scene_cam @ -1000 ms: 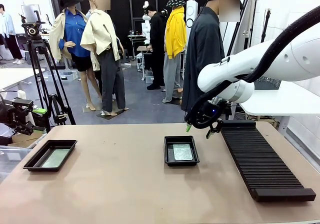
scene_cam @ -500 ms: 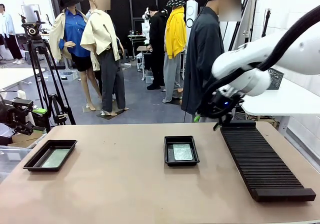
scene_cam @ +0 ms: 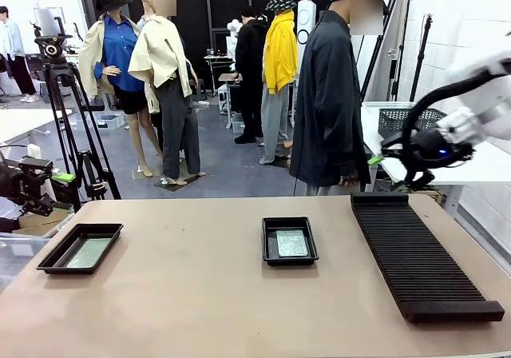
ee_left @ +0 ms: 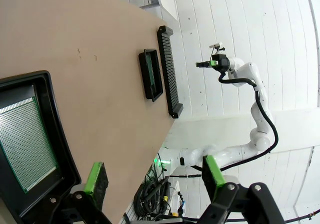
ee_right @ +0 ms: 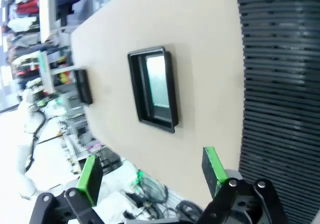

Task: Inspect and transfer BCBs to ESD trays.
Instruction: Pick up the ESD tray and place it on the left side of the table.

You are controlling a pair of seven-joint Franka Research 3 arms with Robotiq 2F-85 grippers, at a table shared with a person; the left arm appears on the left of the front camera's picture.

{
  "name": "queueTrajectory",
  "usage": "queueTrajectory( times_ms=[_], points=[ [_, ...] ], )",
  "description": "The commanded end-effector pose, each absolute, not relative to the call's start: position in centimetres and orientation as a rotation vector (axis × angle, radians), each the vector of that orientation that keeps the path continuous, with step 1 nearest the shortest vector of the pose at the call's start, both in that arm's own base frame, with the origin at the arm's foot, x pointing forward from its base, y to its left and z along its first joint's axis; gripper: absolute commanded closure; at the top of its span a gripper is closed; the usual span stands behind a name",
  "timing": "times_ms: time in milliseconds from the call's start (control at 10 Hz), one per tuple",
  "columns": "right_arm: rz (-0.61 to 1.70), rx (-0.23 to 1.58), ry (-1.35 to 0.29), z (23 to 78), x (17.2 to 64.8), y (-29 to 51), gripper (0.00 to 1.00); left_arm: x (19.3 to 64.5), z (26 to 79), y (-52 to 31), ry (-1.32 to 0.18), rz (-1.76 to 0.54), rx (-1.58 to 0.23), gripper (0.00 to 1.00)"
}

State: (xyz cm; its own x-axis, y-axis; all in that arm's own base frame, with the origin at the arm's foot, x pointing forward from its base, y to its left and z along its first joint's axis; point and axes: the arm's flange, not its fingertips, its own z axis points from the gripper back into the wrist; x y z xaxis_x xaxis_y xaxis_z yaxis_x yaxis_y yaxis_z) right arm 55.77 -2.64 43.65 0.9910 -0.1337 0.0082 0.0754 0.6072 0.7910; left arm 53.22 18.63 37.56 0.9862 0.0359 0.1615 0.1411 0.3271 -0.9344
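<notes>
Our left gripper [ee_left: 152, 176] hangs with fingers apart, empty, one ESD tray [scene_cam: 81, 248] just below them, a BCB [ee_left: 22, 144] flat inside. The second tray [scene_cam: 289, 240], well ahead, holds another board [scene_cam: 291, 243]. Our right gripper [ee_right: 152, 171], fingers spread and empty, hovers over the ribbed rack [scene_cam: 415, 254] on the surface [scene_cam: 200, 302].

Cut off at the near edge of the left wrist view: near-left ESD tray [ee_left: 47, 149] and its BCB [ee_left: 22, 144]. Blurred throughout: right wrist view, ribbed rack [ee_right: 280, 74] cropped right.
</notes>
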Motion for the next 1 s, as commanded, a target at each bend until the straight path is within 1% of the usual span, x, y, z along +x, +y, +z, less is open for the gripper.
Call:
queueTrajectory(
  times_ms=[0,400,500,700,800,900],
  points=[
    [-0.127,1.043,-0.03,42.1,55.2,-5.9,0.0,53.1,37.8,18.4,-0.176,-0.065,-1.253,0.0],
    [-0.023,1.209,0.073,39.9,54.6,-12.7,0.0,53.1,37.8,18.4,-0.176,-0.065,-1.253,0.0],
    [-0.022,1.236,0.07,39.4,54.5,-13.5,0.0,53.1,37.8,18.4,-0.176,-0.065,-1.253,0.0],
    [0.013,1.272,0.076,38.9,54.7,-14.0,0.0,53.1,37.8,18.4,-0.176,-0.065,-1.253,0.0],
    [-0.033,1.209,0.083,38.9,53.5,-13.6,0.0,53.2,37.6,18.6,-0.163,-0.07,-1.237,0.0],
    [-0.033,1.209,0.083,38.9,53.5,-13.6,0.0,53.9,38.5,17.5,-0.154,-0.068,-1.235,0.0]
  ],
)
